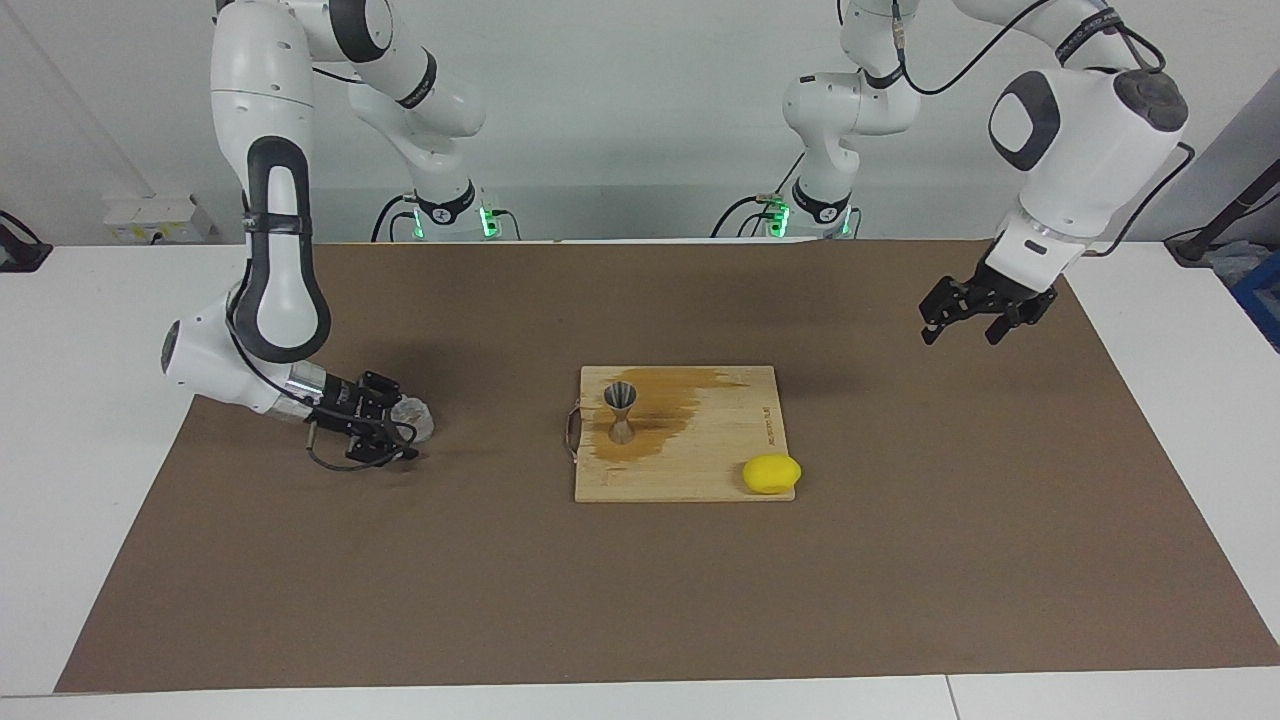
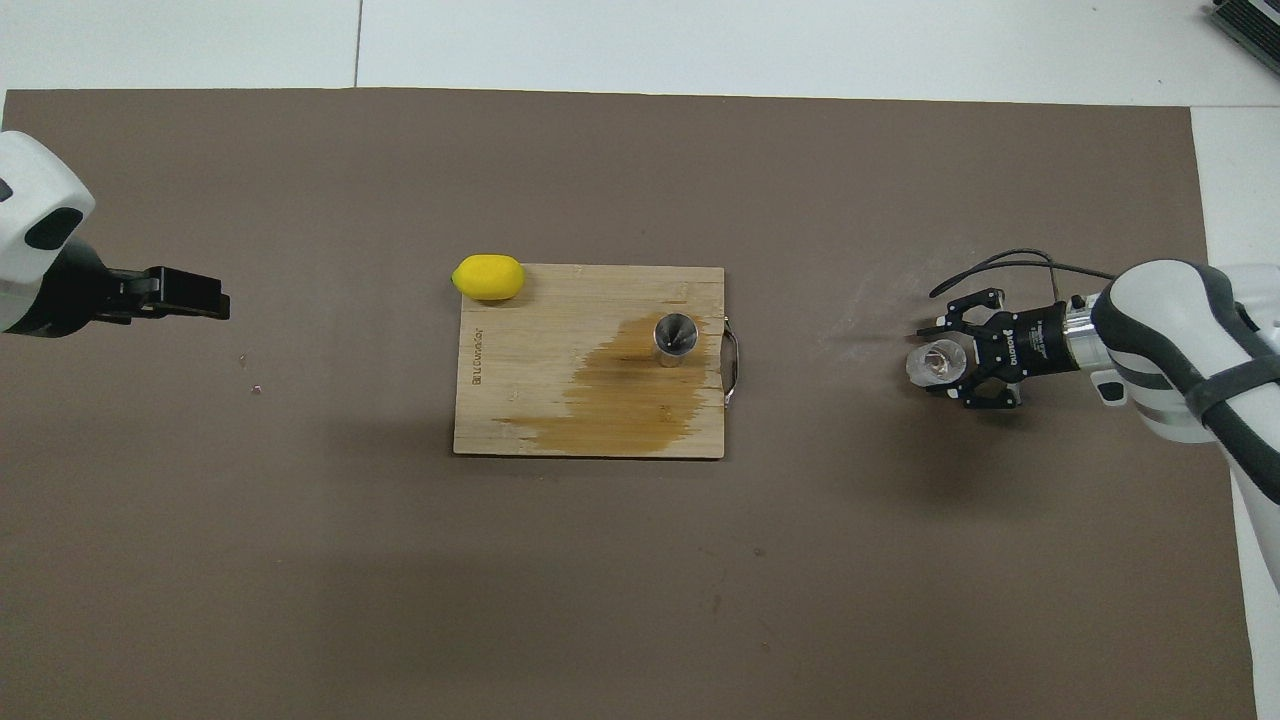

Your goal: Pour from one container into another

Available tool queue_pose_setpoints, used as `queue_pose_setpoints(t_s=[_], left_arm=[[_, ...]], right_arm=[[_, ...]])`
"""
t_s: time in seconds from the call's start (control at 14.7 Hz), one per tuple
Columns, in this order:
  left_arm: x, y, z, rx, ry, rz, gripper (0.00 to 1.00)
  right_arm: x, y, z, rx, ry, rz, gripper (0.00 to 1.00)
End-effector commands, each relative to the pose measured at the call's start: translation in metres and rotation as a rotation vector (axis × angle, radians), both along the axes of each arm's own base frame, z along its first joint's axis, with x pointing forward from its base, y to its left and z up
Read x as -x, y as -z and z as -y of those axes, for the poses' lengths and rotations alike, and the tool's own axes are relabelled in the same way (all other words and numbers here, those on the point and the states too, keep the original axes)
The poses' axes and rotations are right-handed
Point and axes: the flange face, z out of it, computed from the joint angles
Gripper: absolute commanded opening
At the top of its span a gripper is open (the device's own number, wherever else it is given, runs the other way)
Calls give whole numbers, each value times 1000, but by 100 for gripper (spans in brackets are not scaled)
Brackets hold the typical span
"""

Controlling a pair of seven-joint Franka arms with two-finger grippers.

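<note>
In the facing view the right arm bends low toward its own end of the brown mat (image 1: 640,600), its forearm sloping steeply down toward the table. The right gripper (image 1: 405,428) is down at the mat with its fingers on either side of the clear glass cup (image 1: 413,417); from overhead the cup (image 2: 936,364) sits between the fingers, upright, with a faint brownish tint inside. Whether the fingers already press the glass cannot be told.

At the middle of the mat lies a wooden cutting board (image 1: 700,470) with a metal handle (image 1: 572,435) on the edge toward the right arm. The steel jigger (image 1: 621,410) stands upright on the board near that handle, its open cone facing up; what it holds cannot be seen. A dark wet stain (image 1: 660,420) spreads over the board around the jigger. A yellow lemon (image 1: 771,473) rests at the board's corner that lies farther from the robots and toward the left arm, overhanging the edge.

The cup and board are well apart, with bare mat between them, and wide bare mat lies on the part farther from the robots.

The left arm is moving, elbow high, with the left gripper (image 1: 968,318) hanging over the mat toward its own end, fingers spread apart and holding nothing.
</note>
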Motion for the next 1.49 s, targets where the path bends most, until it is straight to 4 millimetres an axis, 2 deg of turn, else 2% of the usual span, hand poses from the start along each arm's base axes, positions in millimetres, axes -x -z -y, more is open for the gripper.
queue_pose_setpoints(t_s=[0.0,0.07,0.27,0.41,0.54,0.68,0.88,1.02,1.22,1.42], left_arm=[[4,-10,-3,-14,-13,-25,100],[7,-21,2,-16,0,-52,100],[15,-35,11,-29,28,-98,100],[16,-36,16,-33,35,-103,100],[17,-33,6,-32,22,-102,100],[19,-32,6,-33,22,-112,100],[19,-34,6,-33,19,-106,100],[20,-49,1,-30,10,-106,100],[30,-64,5,-40,22,-101,100],[36,-59,5,-57,31,-110,100]], right_arm=[[3,0,2,-25,6,24,16],[3,0,3,-25,8,23,1],[1,-8,2,-21,17,29,0],[-3,-21,-3,-14,36,26,0],[-9,-40,-26,3,51,22,0],[-15,-64,-54,25,81,3,0],[-24,-88,-89,53,113,22,0],[-31,-103,-111,65,134,33,0],[-42,-124,-145,87,159,19,0],[-49,-143,-171,117,164,29,0]])
